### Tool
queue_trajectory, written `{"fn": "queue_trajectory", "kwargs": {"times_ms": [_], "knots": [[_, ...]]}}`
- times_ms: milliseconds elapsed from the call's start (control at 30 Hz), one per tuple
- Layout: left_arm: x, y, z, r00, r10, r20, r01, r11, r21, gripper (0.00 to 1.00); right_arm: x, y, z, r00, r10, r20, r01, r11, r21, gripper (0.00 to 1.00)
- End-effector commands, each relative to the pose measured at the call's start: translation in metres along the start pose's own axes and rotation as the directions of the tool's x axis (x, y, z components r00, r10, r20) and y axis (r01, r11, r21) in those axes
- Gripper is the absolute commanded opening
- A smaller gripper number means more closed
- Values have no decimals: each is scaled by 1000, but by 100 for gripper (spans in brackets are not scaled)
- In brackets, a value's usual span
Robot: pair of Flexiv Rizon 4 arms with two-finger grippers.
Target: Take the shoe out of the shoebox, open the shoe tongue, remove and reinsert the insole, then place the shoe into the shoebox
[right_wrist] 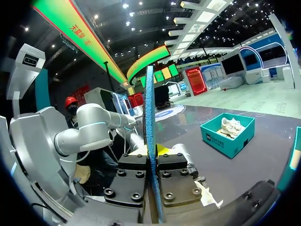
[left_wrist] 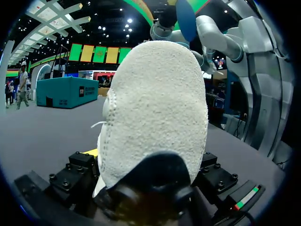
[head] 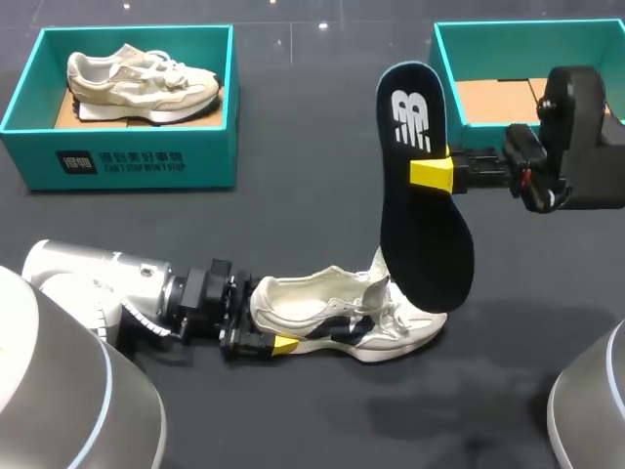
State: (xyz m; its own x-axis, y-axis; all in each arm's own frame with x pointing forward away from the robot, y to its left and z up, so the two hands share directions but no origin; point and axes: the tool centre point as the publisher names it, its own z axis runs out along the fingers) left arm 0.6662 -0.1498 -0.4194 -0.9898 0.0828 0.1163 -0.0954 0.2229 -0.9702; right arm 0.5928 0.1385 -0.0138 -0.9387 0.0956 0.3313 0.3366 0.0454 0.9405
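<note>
At mid-table the shoe [head: 337, 318] sits sole-down with its opening up, heel toward our left and toe toward our right, outside both boxes. Our left gripper [head: 266, 337] is clamped on the heel. The left wrist view shows the heel filling the gap between the fingers, though one finger is hidden in the head view, so the grip looks firm but we can't see exactly how it is held.

The insole [head: 425, 195] is out of the shoe and hangs nearly upright above the toe end. Our right gripper [head: 430, 174] is pinched on its edge around mid-length. The lower tip overlaps the tongue and laces in the head view, and we can't tell if it touches them.

We judge the step in hand to be reinsertion. To do it well:
- Tilt the insole flatter and aim its toe end into the opening.
- Slide it forward under the tongue.
- Hold the heel steady with the left gripper so the shoe doesn't skid.

The tongue and laces are the likely snag, and the insole may buckle since it is held at one edge.

The right box [head: 444, 59] is far right and holds no shoe. The left box [head: 117, 161] is far left with a second shoe [head: 142, 83] in it. Both stand well apart from the shoe and block nothing.
</note>
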Motion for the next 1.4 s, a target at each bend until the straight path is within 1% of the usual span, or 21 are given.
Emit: {"fn": "queue_trajectory", "kwargs": {"times_ms": [33, 133, 267, 500, 633, 1100, 1233, 1267, 1300, 1333, 1367, 1400], "knots": [[0, 0, 0, 1000, 0, 1, 0, 1000, -1, 0, 30, 6, -14, 981, 0, 195, -2, 1000, 10, 0], [0, 0, 0, 1000, 0, 1, 0, 1000, -1, 0, 28, 13, -13, 980, 2, 197, -5, 1000, 15, 0], [0, 0, 0, 1000, 0, 1, 0, 1000, -1, 0, 26, 16, -11, 980, 1, 200, -5, 1000, 19, 0], [0, 0, 0, 1000, 0, 1, 0, 1000, -1, 0, 21, 12, -3, 977, 19, 212, -18, 1000, -8, 0], [0, 0, 0, 1000, 0, 1, 0, 1000, -1, 0, 20, 10, -1, 971, 34, 238, -29, 999, -27, 0], [0, 0, 0, 1000, 0, 1, 0, 1000, -1, 0, 20, 10, -1, 971, 34, 238, -29, 999, -27, 0], [0, -1, -3, 1000, 5, 1, -5, 1000, -2, 0, 20, 10, -1, 971, 34, 238, -29, 999, -27, 0], [0, -1, -4, 1000, 4, 0, -4, 1000, -2, 34, 20, 10, -1, 971, 34, 238, -29, 999, -27, 0], [0, 0, -5, 1000, 1, -1, -1, 1000, -2, 51, 20, 10, -1, 971, 34, 238, -29, 999, -27, 0], [0, 1, -5, 1000, -1, -1, 1, 1000, -5, 91, 20, 10, -1, 971, 34, 238, -29, 999, -27, 0], [-1, 2, -5, 1000, -2, 0, 2, 1000, -8, 100, 20, 10, -1, 971, 34, 238, -29, 999, -27, 0], [-1, 2, -5, 1000, -5, 1, 5, 1000, -9, 100, 20, 10, -1, 971, 34, 238, -29, 999, -27, 0]]}}
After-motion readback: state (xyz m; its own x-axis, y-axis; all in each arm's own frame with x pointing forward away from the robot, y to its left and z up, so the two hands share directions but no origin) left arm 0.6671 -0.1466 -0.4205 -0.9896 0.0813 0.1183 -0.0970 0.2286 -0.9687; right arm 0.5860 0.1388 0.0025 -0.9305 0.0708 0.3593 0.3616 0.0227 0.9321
